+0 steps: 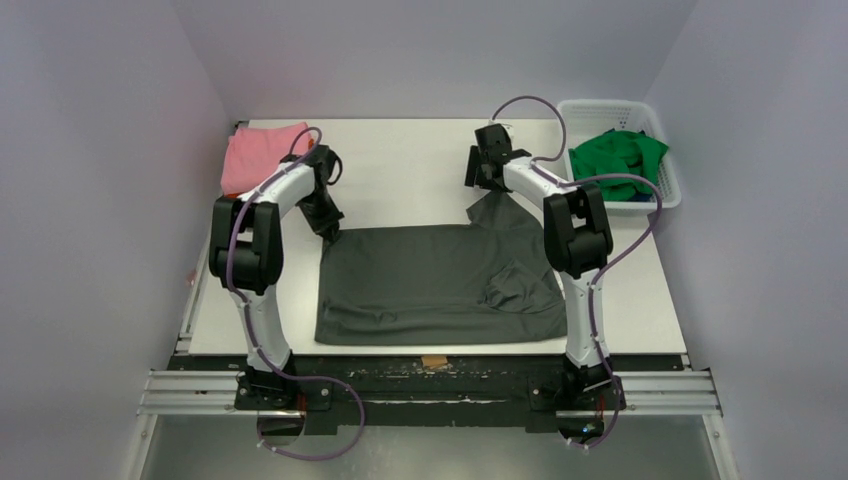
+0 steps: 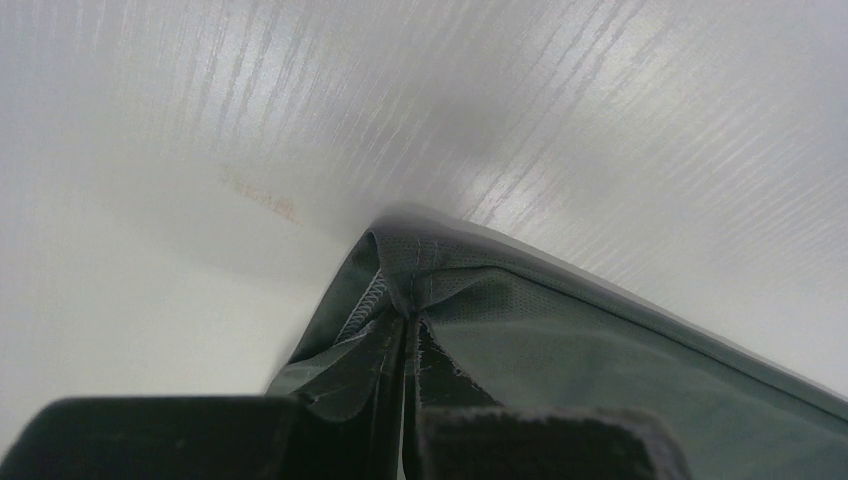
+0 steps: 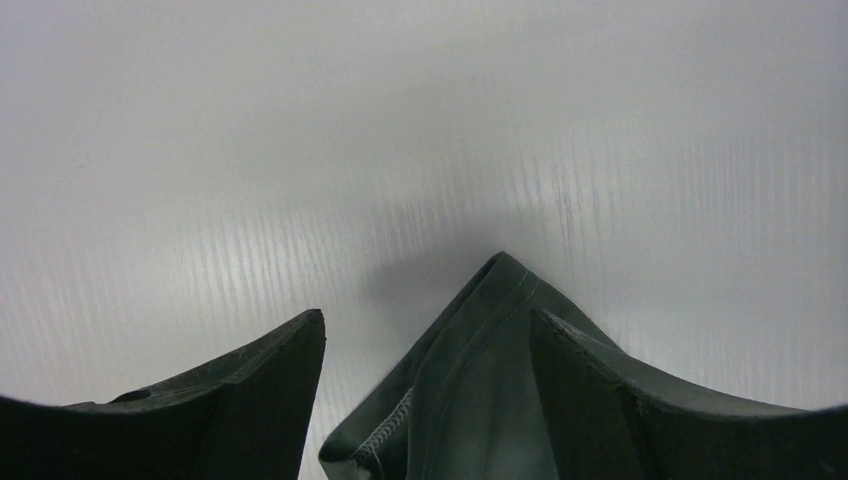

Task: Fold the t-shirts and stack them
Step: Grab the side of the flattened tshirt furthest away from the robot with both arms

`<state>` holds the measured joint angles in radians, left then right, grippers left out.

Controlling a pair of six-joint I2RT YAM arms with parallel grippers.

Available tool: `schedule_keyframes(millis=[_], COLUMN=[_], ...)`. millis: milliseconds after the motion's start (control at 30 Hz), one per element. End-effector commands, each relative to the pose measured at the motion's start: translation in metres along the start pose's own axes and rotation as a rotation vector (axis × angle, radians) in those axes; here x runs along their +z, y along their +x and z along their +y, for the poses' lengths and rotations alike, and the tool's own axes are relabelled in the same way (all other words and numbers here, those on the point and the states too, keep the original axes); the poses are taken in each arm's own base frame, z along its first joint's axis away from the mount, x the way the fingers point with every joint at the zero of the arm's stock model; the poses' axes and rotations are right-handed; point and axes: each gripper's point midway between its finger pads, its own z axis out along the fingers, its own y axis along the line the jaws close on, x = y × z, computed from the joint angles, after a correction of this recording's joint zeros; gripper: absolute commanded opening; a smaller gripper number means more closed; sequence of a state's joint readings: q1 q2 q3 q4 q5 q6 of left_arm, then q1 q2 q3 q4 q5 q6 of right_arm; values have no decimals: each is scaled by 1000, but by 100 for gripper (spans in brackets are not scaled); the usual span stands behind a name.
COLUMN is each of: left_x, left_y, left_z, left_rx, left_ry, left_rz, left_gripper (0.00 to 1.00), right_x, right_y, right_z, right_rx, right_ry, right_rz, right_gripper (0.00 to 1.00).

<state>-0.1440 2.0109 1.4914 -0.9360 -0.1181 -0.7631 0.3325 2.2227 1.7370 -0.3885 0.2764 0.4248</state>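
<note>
Two far corners of the grey shirt [image 1: 440, 285] are what matter now, one at each gripper, and the rest of the cloth is lying spread on the table [image 1: 400, 160] on the near side of both, towards the arm bases. It is lying wider than it is deep, so its far edge is running left to right from one arm to the other. At the left end the left gripper [image 1: 325, 215] is pinching its corner: in its wrist view the fingers are standing close together with a stitched seam bunched between them. At the right end the right gripper [image 1: 487, 170] is sitting a little farther back, and the corner is rising in a peak towards it. Its wrist view is showing the jaws apart, the cloth standing up between them and lying against one finger [image 3: 640, 400] while the other is touching nothing. So I judge only the left corner is being held, and a fold towards the near edge is hanging on the right jaws closing first; otherwise that side is likely to be left behind and the edge to skew. Over by the far left corner a pink shirt [image 1: 262, 152] is lying, and a green shirt [image 1: 617, 155] is sitting in the basket [image 1: 668, 185] at far right.
</note>
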Motion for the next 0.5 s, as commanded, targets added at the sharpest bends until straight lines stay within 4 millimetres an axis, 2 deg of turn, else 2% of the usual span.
schedule_keyframes(millis=[0, 100, 200, 333, 467], left_x=[-27, -29, -29, -30, -31], left_y=[-15, -15, -13, -9, -10], left_z=[-1, -1, 0, 3, 4], left_rx=[5, 5, 3, -1, -7], left_ry=[55, 62, 64, 62, 61], left_rz=[-82, -88, -89, -86, -95], left_gripper=[0, 0, 0, 0, 0], right_x=[8, 11, 7, -7, -20], right_y=[2, 14, 25, 32, 17], right_z=[-14, -19, -25, -40, -38], right_rx=[-19, -22, -15, -7, 7], right_ry=[80, 97, 120, 168, 135], right_rz=[18, 47, 74, 76, 7], right_gripper=[69, 66, 57, 28, 6])
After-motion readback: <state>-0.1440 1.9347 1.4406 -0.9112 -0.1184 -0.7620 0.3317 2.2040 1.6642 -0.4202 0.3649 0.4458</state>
